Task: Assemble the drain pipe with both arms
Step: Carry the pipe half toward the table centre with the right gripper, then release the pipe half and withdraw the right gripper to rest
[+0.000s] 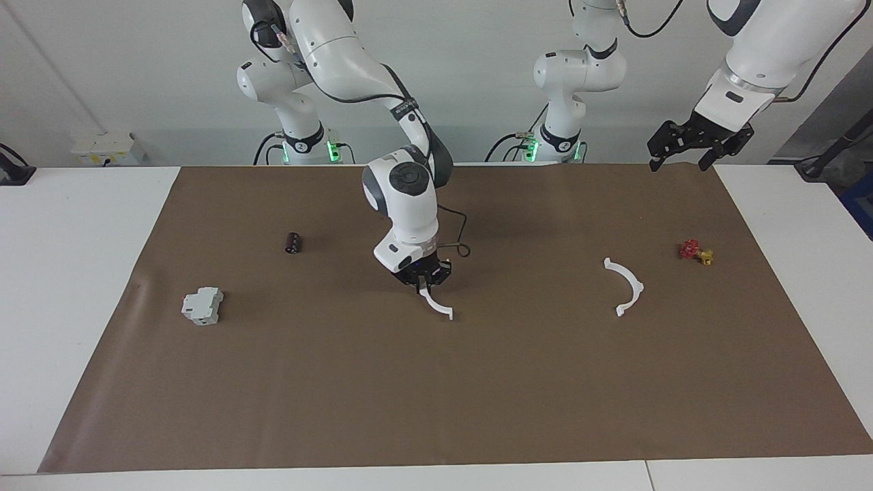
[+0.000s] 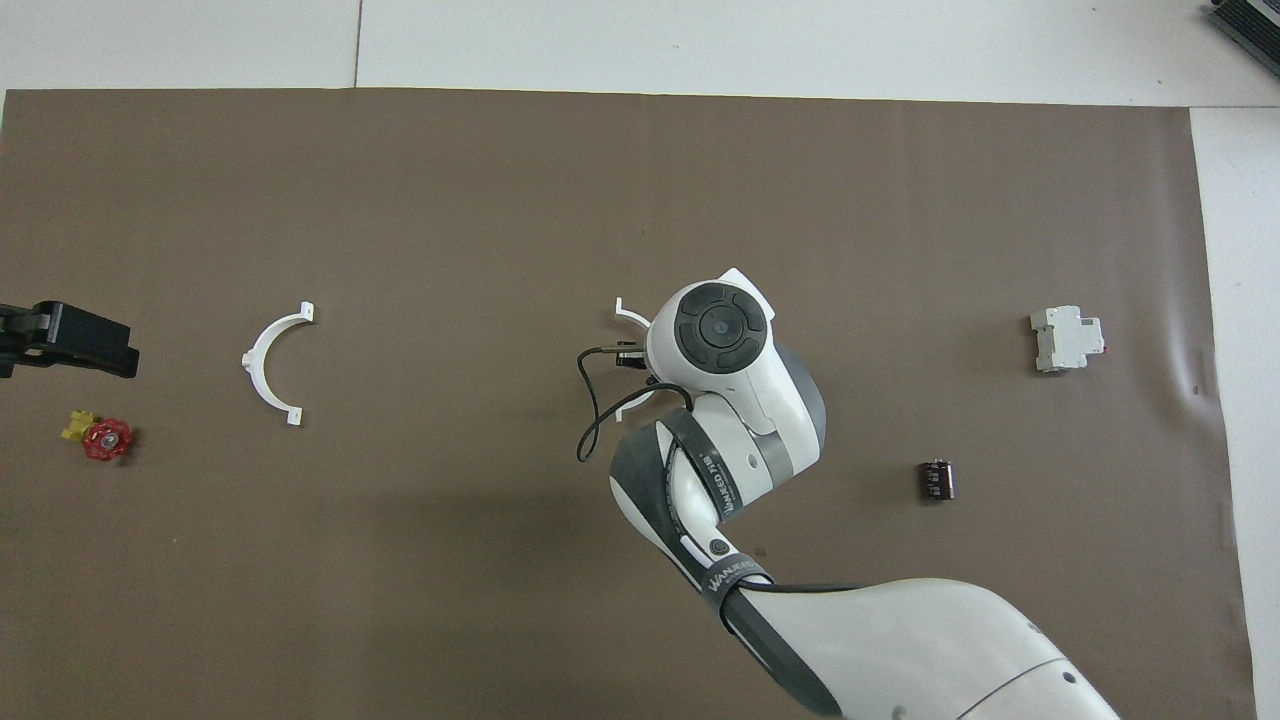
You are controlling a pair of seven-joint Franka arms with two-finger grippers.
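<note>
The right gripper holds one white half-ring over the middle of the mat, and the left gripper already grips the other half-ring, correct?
Not quite. In the facing view the left gripper waits in the air, gripping nothing; the other half-ring lies alone on the mat. The right gripper does hold one half-ring.

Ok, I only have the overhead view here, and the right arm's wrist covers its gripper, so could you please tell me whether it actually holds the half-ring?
Observer: Yes. The facing view shows the right gripper shut on the middle of the held half-ring.
Operator: Is it on the mat?
Observer: It is low over the brown mat; I cannot tell whether it touches.
Operator: And the left gripper? I see only a black edge.
Observer: The left gripper is open and waits in the air over the mat, near the middle of its left edge in your view.
</note>
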